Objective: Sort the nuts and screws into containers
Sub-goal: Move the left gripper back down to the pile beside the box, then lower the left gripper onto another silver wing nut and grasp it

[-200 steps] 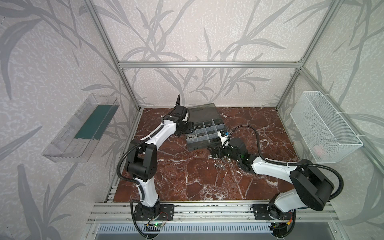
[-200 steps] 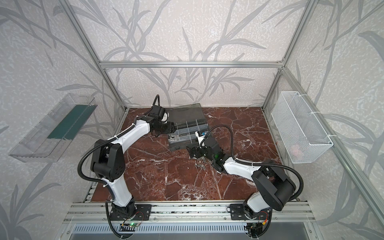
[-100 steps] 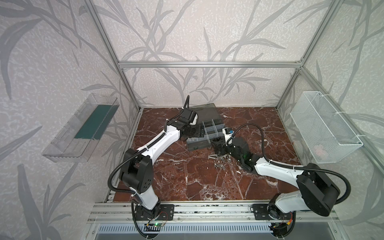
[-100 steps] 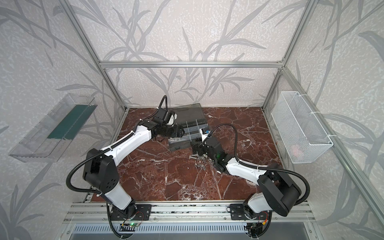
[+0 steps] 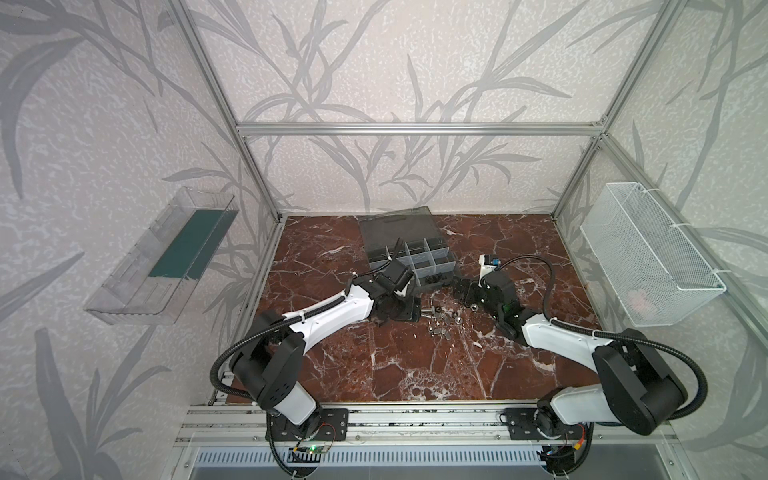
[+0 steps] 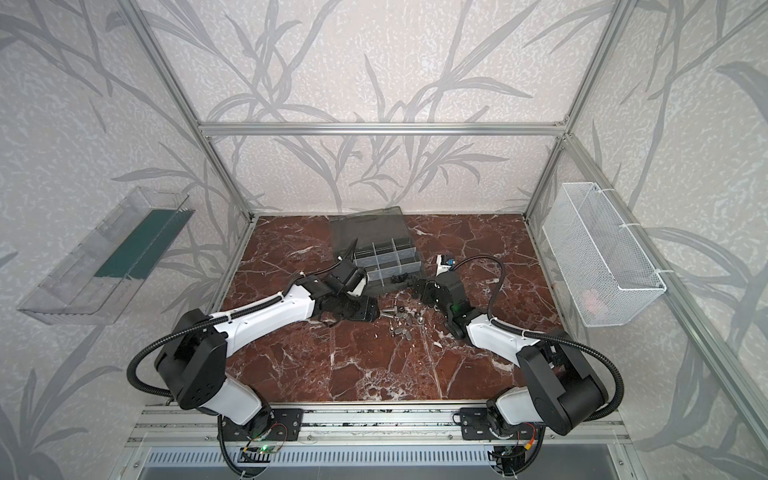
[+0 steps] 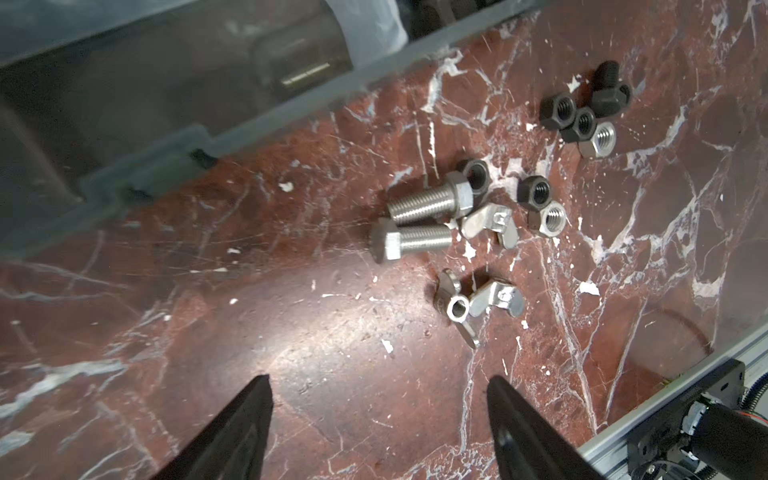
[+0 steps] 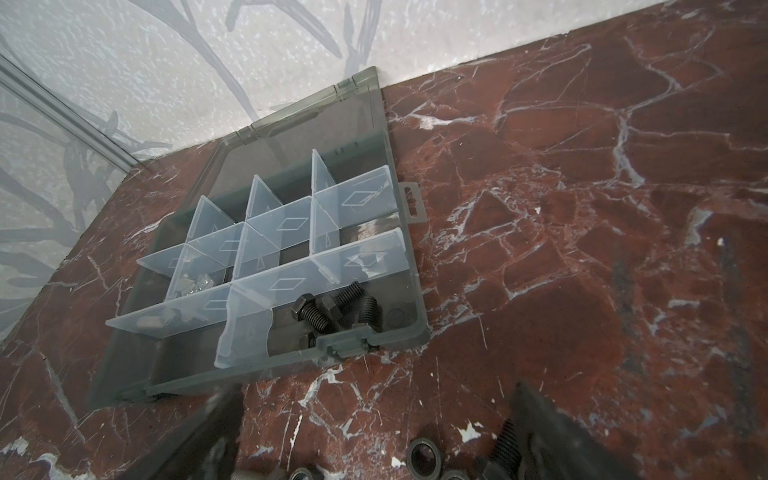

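Note:
The screws and nuts (image 5: 442, 322) (image 6: 405, 320) lie loose on the red marble floor in front of the dark grey organizer case (image 5: 395, 226) (image 6: 370, 226), whose lid lies open. My left gripper (image 5: 405, 311) (image 6: 368, 311) sits low, left of the pile, open and empty (image 7: 380, 382). Ahead of it lie two silver bolts (image 7: 419, 224), wing nuts (image 7: 478, 303) and black hex nuts (image 7: 577, 112). My right gripper (image 5: 463, 286) (image 6: 419, 286) is open (image 8: 374, 399) over black nuts (image 8: 424, 457), facing the containers (image 8: 286, 224). One compartment holds black bolts (image 8: 332, 309).
A white wire-mesh basket (image 5: 648, 257) hangs on the right wall and a clear plastic tray (image 5: 166, 257) on the left wall. The case's front rim (image 8: 386, 336) lies just beyond my right gripper. An aluminium rail (image 5: 415, 419) runs along the front edge.
My left arm has swung from the case's left side forward and slightly down to above the floor beside the pile. The right gripper has shifted to the right.

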You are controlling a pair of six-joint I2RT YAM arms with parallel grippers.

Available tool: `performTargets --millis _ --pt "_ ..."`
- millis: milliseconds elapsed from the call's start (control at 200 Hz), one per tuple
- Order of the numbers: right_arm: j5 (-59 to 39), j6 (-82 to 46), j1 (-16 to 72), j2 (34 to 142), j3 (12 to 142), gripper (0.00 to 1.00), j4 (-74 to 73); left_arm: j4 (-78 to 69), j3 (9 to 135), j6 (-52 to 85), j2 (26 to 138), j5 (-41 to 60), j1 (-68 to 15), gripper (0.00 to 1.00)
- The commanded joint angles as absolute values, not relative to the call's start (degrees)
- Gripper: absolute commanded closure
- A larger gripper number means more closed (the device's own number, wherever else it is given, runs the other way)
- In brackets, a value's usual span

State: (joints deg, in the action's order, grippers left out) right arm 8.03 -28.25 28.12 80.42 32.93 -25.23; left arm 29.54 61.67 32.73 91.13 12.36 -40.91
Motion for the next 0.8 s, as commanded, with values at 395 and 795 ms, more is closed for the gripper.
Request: performTargets --millis 395,795 --pt "9.3 -31.0 27.2 76.5 30.9 0.01 -26.4 26.5 68.4 36.9 103.8 10.1 -49.3 0.33" --pt "7.7 -31.6 27.0 76.5 30.8 0.01 -27.1 29.4 70.6 34.9 108.4 5.8 -49.3 0.55"
